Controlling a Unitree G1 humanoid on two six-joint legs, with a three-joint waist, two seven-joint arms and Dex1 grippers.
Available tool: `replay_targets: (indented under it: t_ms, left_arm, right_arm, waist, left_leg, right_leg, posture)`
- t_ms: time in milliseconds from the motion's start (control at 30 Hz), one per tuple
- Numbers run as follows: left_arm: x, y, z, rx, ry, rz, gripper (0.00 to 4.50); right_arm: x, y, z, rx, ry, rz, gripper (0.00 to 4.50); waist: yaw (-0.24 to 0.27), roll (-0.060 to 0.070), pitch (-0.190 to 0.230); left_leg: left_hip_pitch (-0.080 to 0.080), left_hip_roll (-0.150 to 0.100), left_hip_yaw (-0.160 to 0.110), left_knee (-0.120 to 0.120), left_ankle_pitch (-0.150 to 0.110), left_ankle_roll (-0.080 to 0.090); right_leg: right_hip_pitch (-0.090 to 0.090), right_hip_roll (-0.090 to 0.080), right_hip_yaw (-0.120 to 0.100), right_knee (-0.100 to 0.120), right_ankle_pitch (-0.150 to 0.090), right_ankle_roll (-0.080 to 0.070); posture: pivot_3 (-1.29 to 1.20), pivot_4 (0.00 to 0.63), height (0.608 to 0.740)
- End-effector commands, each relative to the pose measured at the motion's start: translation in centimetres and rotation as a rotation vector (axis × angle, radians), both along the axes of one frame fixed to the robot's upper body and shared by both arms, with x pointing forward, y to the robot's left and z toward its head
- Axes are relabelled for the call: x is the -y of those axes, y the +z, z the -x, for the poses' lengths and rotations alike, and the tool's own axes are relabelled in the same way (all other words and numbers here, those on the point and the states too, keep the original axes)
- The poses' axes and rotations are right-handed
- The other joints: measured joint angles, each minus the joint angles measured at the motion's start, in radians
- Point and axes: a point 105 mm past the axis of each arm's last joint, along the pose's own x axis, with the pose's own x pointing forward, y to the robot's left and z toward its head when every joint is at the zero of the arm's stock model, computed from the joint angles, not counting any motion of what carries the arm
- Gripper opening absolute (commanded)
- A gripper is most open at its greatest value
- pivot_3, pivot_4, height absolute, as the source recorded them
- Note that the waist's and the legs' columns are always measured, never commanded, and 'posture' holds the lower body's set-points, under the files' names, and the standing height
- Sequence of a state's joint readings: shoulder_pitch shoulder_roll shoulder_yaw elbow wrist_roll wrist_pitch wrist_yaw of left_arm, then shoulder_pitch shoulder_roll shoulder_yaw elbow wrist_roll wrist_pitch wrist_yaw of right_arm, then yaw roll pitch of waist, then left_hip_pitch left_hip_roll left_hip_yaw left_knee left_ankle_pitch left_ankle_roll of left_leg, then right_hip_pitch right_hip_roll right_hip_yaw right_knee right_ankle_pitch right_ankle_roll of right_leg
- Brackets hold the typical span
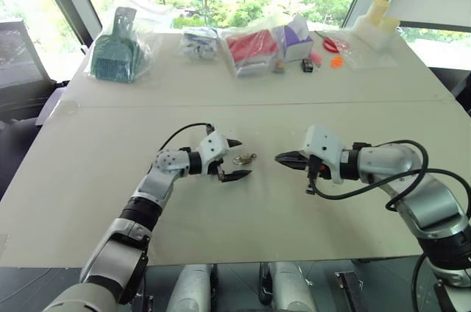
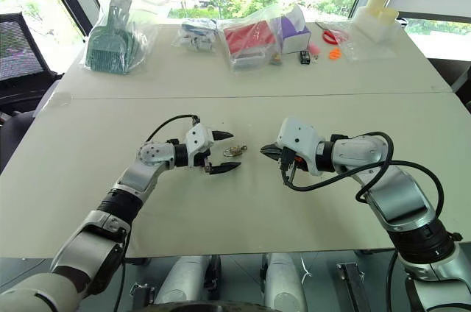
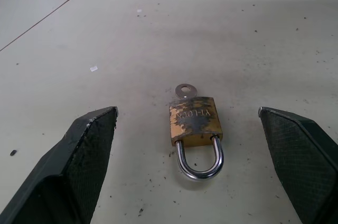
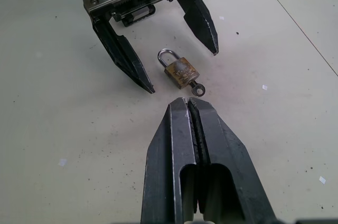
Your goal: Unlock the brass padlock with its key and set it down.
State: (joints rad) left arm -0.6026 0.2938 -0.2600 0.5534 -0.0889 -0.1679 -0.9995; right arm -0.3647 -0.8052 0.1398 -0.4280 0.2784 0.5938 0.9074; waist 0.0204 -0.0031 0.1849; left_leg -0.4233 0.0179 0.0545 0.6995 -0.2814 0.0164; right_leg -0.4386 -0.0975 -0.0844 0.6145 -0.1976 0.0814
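Two grippers on the job, neither holding anything. Brass padlock [image 3: 195, 125] lies flat on the counter [image 1: 110, 172], between the two arms, key [image 3: 184, 91] seated in the keyway at the body's bottom end, only its round bow sticking out. Shackle looks seated in the body in both wrist views, so my read is that it's not unlocked yet; can't tell for sure from this angle.

Left gripper [image 1: 237, 159]: fingers spread wide, straddling the padlock, one on each side, clear gap to the brass on both. Shackle end points toward the left gripper, key end away from it. No contact.

Right gripper [image 4: 188, 103]: fingers pressed together, nothing between them, tips just short of the key bow and aimed at it. Not touching as far as I can see.

Progress, judged from layout: key is inserted, and that's about it. Left to do:
- left fingers clamp the lock body
- right fingers open, take the key bow, turn it
- shackle pops
- set the lock down

Risk: lock is small and loose on a smooth counter, so a nudge from either finger could slide it out of line before the grip lands.

Bagged clutter at the far edge of the counter is well apart and irrelevant.
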Motion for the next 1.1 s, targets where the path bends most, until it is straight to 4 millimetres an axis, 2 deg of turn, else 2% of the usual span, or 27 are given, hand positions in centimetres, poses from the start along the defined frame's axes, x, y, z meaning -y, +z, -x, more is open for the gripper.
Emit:
replay_targets:
  t_ms: [33,133,200,333,433,600,667,800,1000,1100]
  left_arm:
    - [0.3,-0.7,0.1,-0.006,-0.013,-0.035,3.11]
    - [0.2,-0.8,0.0,-0.007,-0.014,-0.042,1.61]
    - [-0.1,-0.9,0.0,-0.014,-0.014,-0.047,0.78]
    - [-0.6,-1.0,0.1,-0.024,-0.013,-0.059,0.74]
    - [-1.5,-0.4,1.0,-0.032,-0.061,-0.082,0.74]
    - [-3.3,3.6,2.5,-0.056,-0.167,-0.068,0.74]
    - [-3.8,4.6,2.8,-0.064,-0.189,-0.069,0.74]
    - [-5.8,9.2,2.6,-0.020,-0.226,-0.077,0.74]
    - [-5.5,12.5,2.2,0.013,-0.242,-0.039,0.74]
    - [-4.9,13.0,2.0,0.022,-0.250,-0.029,0.74]
  right_arm:
    - [-0.1,1.0,0.2,0.052,0.012,0.004,0.00]
    - [-0.2,1.0,0.1,0.054,0.011,0.005,0.00]
    - [-0.2,0.9,0.0,0.056,0.011,0.006,0.00]
    - [-0.4,1.0,-0.1,0.062,0.017,0.003,0.00]
    - [-0.9,1.3,-0.5,0.113,0.023,0.001,0.00]
    - [-2.3,2.3,-2.0,0.336,0.034,0.028,0.00]
    - [-2.6,2.3,-2.3,0.389,0.052,0.048,0.00]
    - [-3.9,2.8,-2.6,0.604,0.143,0.135,0.00]
    - [-4.7,3.2,-2.6,0.712,0.207,0.148,0.00]
    - [-5.4,3.5,-2.5,0.727,0.222,0.127,0.87]
  waist:
    - [0.002,0.000,0.000]
    - [0.007,0.000,0.000]
    - [0.011,0.000,0.000]
    - [0.015,0.000,0.000]
    - [0.007,0.000,0.000]
    - [-0.009,0.000,0.000]
    - [-0.007,0.000,0.000]
    - [-0.007,-0.001,0.001]
    - [-0.008,-0.001,0.001]
    - [-0.009,-0.001,0.001]
  left_leg:
    - [0.000,0.000,0.000,0.000,0.000,0.000]
    - [0.002,0.000,0.000,0.000,0.000,0.000]
    - [0.002,0.000,0.000,0.000,0.000,0.000]
    - [0.003,0.000,0.000,0.000,0.000,0.000]
    - [0.003,0.001,0.001,0.000,0.000,0.000]
    - [0.002,0.001,0.001,-0.001,0.000,0.000]
    - [0.002,0.001,0.001,-0.001,0.000,0.000]
    - [0.000,0.000,0.000,0.000,0.000,0.000]
    - [-0.001,-0.001,0.001,0.000,0.000,0.000]
    - [-0.001,-0.001,0.001,0.000,0.000,0.000]
  right_leg:
    - [0.000,0.000,0.000,0.000,0.000,0.000]
    - [0.001,0.000,0.000,0.000,0.000,0.000]
    - [0.002,0.000,0.000,0.000,0.000,0.000]
    - [0.002,0.000,0.000,0.000,0.000,0.000]
    - [0.001,0.000,0.000,0.000,0.000,0.000]
    - [0.000,0.001,0.000,0.001,0.000,0.000]
    - [-0.001,0.001,0.000,0.002,0.000,0.000]
    - [-0.001,0.001,0.000,0.001,0.000,0.000]
    - [-0.001,0.001,0.000,0.001,-0.001,0.002]
    - [-0.001,0.001,0.000,0.001,-0.001,0.002]
  posture:
    - [0.00,0.150,0.740]
    - [0.00,0.150,0.740]
    - [0.00,0.150,0.740]
    - [0.00,0.150,0.740]
    - [0.00,0.150,0.740]
    - [0.00,0.150,0.740]
    - [0.00,0.150,0.740]
    - [0.00,0.150,0.740]
    - [0.00,0.150,0.740]
    - [0.00,0.150,0.740]
